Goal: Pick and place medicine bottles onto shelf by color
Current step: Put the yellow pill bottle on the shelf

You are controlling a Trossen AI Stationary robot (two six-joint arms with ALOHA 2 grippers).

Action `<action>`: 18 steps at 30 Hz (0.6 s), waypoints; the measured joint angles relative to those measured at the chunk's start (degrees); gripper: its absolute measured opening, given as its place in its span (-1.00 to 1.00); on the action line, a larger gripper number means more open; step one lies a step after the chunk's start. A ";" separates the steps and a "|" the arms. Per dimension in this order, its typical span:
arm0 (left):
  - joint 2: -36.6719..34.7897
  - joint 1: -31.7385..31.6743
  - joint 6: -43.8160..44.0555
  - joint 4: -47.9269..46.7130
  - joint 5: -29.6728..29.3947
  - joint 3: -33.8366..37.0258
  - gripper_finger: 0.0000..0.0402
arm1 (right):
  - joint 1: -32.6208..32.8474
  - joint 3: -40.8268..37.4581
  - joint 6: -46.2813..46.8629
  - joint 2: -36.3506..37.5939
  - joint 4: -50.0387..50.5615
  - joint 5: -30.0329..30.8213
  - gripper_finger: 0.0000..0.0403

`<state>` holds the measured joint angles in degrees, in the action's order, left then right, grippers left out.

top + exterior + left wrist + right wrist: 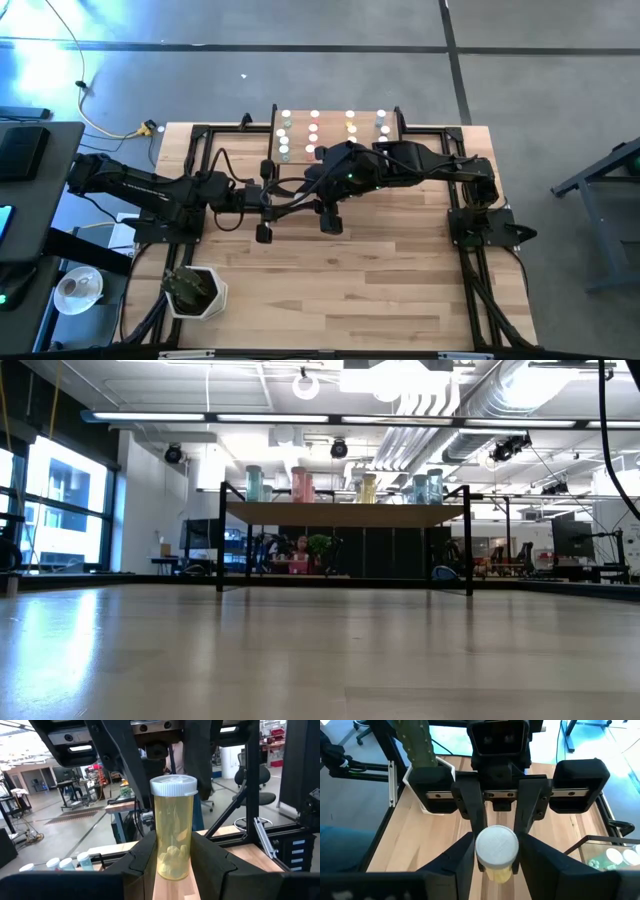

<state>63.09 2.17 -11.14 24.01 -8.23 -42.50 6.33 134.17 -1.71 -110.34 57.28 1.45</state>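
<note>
Bottle (173, 827) (1 yellow) btwn 2 pincers, mid-table.

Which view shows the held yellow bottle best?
The left wrist view: the yellow bottle stands upright, side-on, in the left gripper. The right wrist view shows mainly its cap; the others do not show it.

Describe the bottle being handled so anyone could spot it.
Mid-table, before the shelf, the left gripper and right gripper meet around the yellow bottle. White-capped, it alone is held; the other bottles stand on the shelf.
</note>
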 joint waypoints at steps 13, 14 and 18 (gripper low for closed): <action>0.00 -1.63 -0.02 -0.10 0.34 -0.01 -0.53 | -0.07 0.00 0.12 0.00 0.33 0.42 -0.32; 0.00 -1.75 -0.02 -0.15 0.45 0.00 -0.53 | -0.07 0.00 0.40 0.00 0.37 0.42 -0.33; 0.00 -1.86 -0.02 -0.17 0.50 0.00 -0.53 | -0.07 0.00 0.67 0.00 0.41 0.44 -0.43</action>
<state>63.09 0.32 -11.16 23.83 -7.73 -42.50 6.26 134.17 -1.04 -110.34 57.69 1.89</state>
